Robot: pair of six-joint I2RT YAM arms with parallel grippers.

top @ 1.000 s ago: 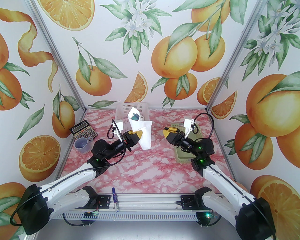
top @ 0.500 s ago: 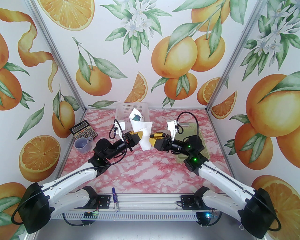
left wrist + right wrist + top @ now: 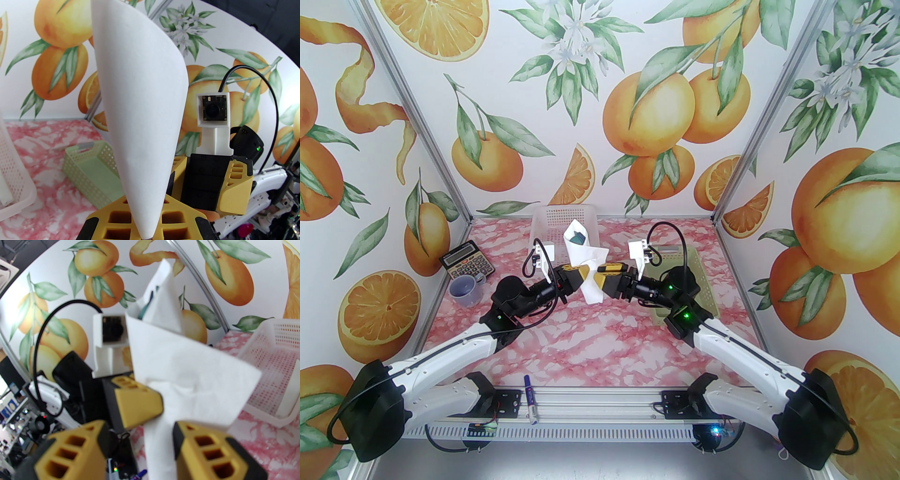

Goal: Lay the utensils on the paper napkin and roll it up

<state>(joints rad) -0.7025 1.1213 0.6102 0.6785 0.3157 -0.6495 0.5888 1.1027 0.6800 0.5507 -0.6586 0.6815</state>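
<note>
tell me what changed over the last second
The right gripper swung left from over the green basket to the rolled paper napkin, its open jaws now either side of it. The left gripper stays shut on it; calculator, mug and marker unmoved.

Both arms stretch forward from their bases and meet at the napkin (image 3: pixel 582 251), which is held up off the table. The left gripper (image 3: pixel 580 275) is clamped tight on the napkin's middle, its wrist roughly level and angled inward. The right gripper (image 3: pixel 600 276) faces it from the napkin's other side, jaws parted with the paper's lower part between them, one yellow finger (image 3: pixel 70 451) standing clear of the sheet.
</note>
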